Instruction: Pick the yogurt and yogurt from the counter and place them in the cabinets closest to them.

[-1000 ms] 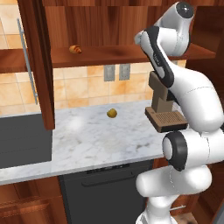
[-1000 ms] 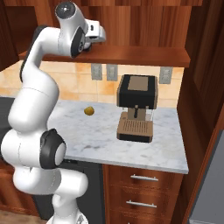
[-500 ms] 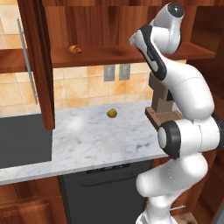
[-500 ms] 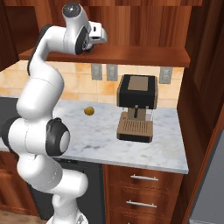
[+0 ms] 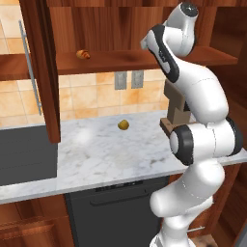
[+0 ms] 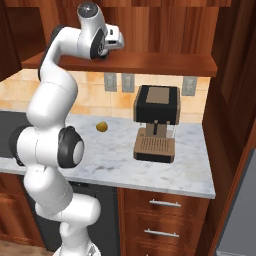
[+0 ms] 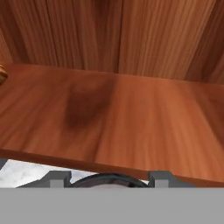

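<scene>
The hand view looks straight into an open wall cabinet (image 7: 144,39): a bare reddish-brown wooden shelf (image 7: 131,122) with a darker patch near its middle, a grained back wall behind it, and a sliver of a small brown thing (image 7: 2,74) cut off at the left edge. A strip of white marble shows under the shelf's front edge. The fingertips show at the bottom edge, held apart, so the claw is open.

The left base view shows what the hand view misses: the open cabinet door (image 5: 41,72) with one long silver handle (image 5: 30,72), standing edge-on at the left, and a small brown croissant (image 5: 83,54) lying on the shelf (image 5: 120,60) well to the left of the arm. The right base view shows the claw (image 6: 116,40) raised at shelf height, pointing toward the cabinet, its fingers too small to read. It also shows the coffee machine (image 6: 156,122) whole, black with a brown top and tray, where the left view has it mostly behind the arm.

The table (image 5: 96,154) is white marble with grey veins and a thick edge. Behind it is a tan tiled wall with three outlets (image 6: 110,82) counted in the right view. Below are a dark dishwasher front (image 5: 116,212) and drawers (image 6: 165,220) with short silver handles.

On the table: one yellow-brown ball (image 5: 123,125) and one coffee machine, well apart. No yogurt cup can be made out, on the table or the shelf.
</scene>
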You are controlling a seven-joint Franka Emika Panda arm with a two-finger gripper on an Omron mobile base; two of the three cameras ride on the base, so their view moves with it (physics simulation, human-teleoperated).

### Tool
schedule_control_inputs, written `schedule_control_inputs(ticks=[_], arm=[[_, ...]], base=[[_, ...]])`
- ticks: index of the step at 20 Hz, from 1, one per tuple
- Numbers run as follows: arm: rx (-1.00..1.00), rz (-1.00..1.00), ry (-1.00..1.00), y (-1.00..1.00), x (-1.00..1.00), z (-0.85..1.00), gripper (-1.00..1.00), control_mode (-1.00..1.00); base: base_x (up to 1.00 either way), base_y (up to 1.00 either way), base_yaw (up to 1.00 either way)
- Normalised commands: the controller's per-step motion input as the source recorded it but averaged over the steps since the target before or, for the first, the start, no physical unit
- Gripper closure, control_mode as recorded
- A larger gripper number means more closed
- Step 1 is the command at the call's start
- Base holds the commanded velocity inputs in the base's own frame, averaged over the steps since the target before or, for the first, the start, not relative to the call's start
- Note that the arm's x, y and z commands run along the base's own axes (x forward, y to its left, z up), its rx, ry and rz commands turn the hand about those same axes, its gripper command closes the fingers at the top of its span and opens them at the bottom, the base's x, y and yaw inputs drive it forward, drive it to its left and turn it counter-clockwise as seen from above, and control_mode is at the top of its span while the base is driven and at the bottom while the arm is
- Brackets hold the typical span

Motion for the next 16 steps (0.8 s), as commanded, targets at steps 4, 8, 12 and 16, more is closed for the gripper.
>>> schedule_control_inputs(ticks=[4,8,12,16], arm=[[0.00,0.00,0.03,-0.03,0.00,0.02,1.00,-1.00],[0.00,0.00,0.04,-0.05,-0.03,0.02,1.00,-1.00],[0.00,0.00,0.02,-0.01,0.00,0.00,1.00,-1.00],[0.00,0.00,0.00,0.00,0.17,-0.03,1.00,-1.00]], base=[[0.00,0.00,0.00],[0.00,0.00,0.00],[0.00,0.00,0.00],[0.00,0.00,0.00]])
